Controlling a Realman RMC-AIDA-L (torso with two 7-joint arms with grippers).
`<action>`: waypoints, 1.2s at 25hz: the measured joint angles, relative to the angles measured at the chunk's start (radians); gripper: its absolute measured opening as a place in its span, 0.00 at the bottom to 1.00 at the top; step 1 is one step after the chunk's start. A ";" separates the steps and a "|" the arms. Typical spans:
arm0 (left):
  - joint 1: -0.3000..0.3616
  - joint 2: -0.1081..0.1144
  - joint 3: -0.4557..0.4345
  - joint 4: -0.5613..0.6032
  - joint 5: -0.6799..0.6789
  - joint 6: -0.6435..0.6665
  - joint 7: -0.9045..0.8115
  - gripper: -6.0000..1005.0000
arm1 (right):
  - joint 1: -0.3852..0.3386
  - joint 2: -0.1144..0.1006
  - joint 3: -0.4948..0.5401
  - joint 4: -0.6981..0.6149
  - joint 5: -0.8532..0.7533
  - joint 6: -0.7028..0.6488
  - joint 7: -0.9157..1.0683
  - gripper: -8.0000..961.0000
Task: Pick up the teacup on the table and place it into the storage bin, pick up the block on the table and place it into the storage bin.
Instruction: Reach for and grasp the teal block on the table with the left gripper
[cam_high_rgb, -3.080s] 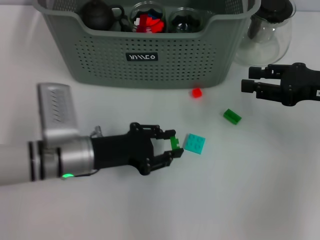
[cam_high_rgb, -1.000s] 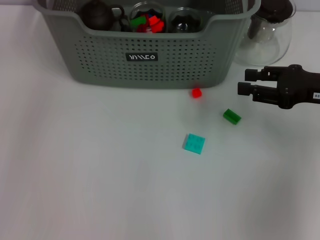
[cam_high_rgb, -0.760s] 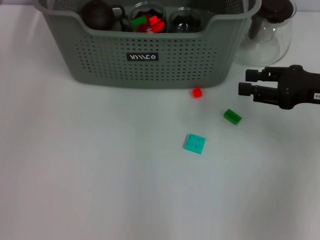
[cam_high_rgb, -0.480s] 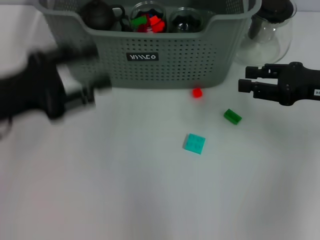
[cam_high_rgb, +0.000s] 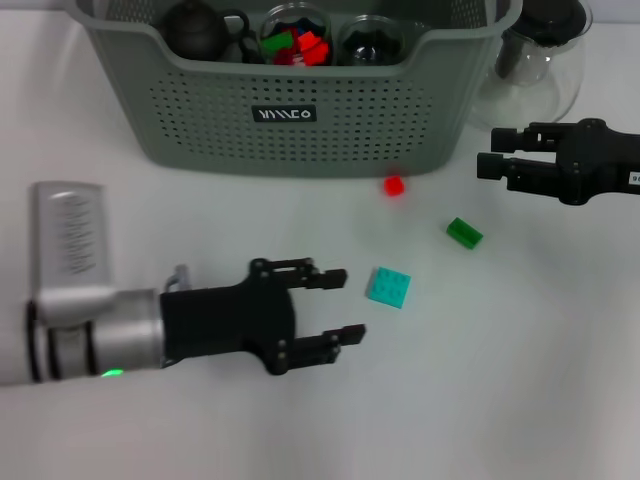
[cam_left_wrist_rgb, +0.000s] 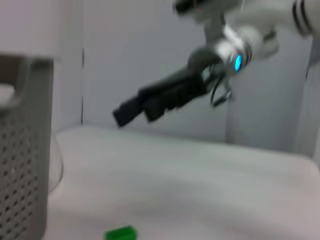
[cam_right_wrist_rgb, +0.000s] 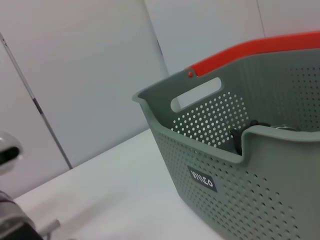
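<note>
My left gripper (cam_high_rgb: 345, 305) is open and empty, low over the table, just left of a teal block (cam_high_rgb: 388, 287). A green block (cam_high_rgb: 464, 233) and a small red block (cam_high_rgb: 394, 185) lie further right, in front of the storage bin (cam_high_rgb: 300, 120), a grey-green perforated basket. In the bin stand a dark teapot (cam_high_rgb: 195, 28), a glass teacup (cam_high_rgb: 293, 38) holding several coloured blocks, and another glass cup (cam_high_rgb: 370, 40). My right gripper (cam_high_rgb: 487, 150) hovers open and empty at the right. The left wrist view shows the green block (cam_left_wrist_rgb: 120, 233) and the right gripper (cam_left_wrist_rgb: 122, 114).
A clear glass pitcher (cam_high_rgb: 540, 65) with a dark lid stands right of the bin, behind my right gripper. The right wrist view shows the bin's front wall (cam_right_wrist_rgb: 240, 175) with its logo plate (cam_right_wrist_rgb: 202, 178).
My left arm swept back in from the left and now sits open beside the teal block. The green block it held earlier now lies in the teacup. My right gripper rose slightly.
</note>
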 joint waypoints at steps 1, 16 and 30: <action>-0.027 0.000 0.008 -0.016 0.003 -0.037 0.000 0.61 | 0.000 0.000 0.000 0.000 -0.001 0.000 0.000 0.54; -0.223 -0.005 0.117 -0.107 0.016 -0.309 -0.035 0.62 | -0.010 0.000 -0.001 0.002 -0.002 0.000 0.000 0.53; -0.306 -0.005 0.117 -0.184 0.013 -0.401 -0.121 0.62 | -0.005 0.004 -0.001 0.003 -0.010 0.004 0.000 0.53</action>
